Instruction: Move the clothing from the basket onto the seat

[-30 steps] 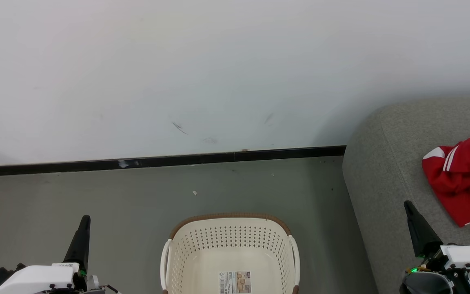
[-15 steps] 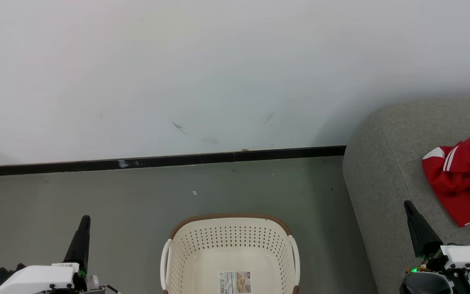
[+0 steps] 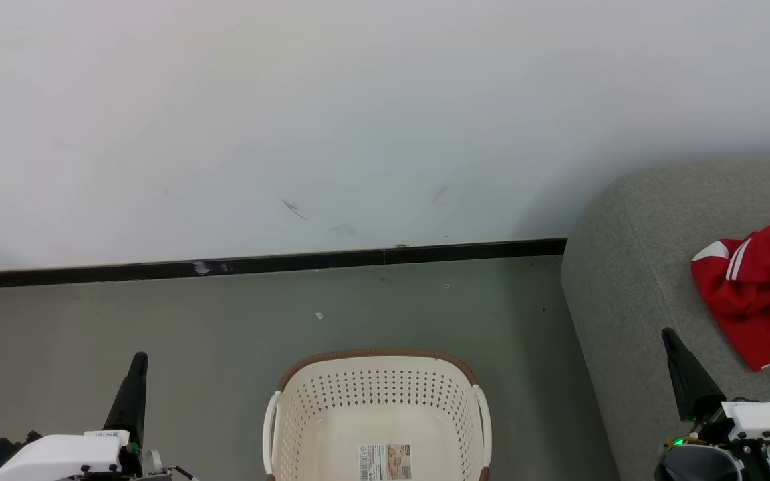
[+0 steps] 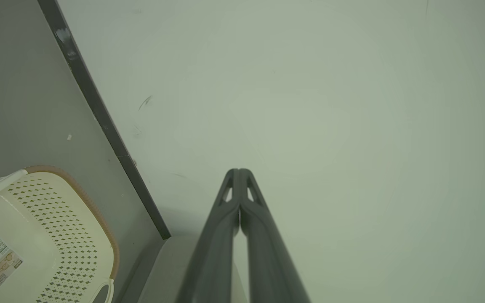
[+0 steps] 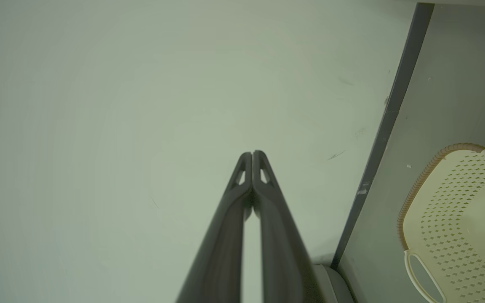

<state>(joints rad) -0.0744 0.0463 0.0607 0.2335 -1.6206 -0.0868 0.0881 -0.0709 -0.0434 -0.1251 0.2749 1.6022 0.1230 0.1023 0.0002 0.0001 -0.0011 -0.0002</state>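
Observation:
The cream basket [image 3: 377, 357] with its brown rim stands on the floor at bottom centre, with only a label on its bottom inside. The basket [image 4: 74, 252] appears lower left in the left wrist view, and the basket [image 5: 453, 219] sits at the right in the right wrist view. Red clothing [image 3: 762, 287] with white stripes lies on the grey seat [image 3: 632, 267] at the right edge. My left gripper [image 3: 138, 359] is shut, left of the basket. Over the seat's front, short of the clothing, my right gripper [image 3: 668, 334] is shut too. Both gripper tips, left [image 4: 239, 170] and right [image 5: 252, 152], hold nothing.
A white wall [image 3: 358, 120] with a black skirting strip [image 3: 258, 265] runs behind the basket. Grey floor [image 3: 224, 327] lies between wall and basket, with a small white speck [image 3: 319, 315] on it.

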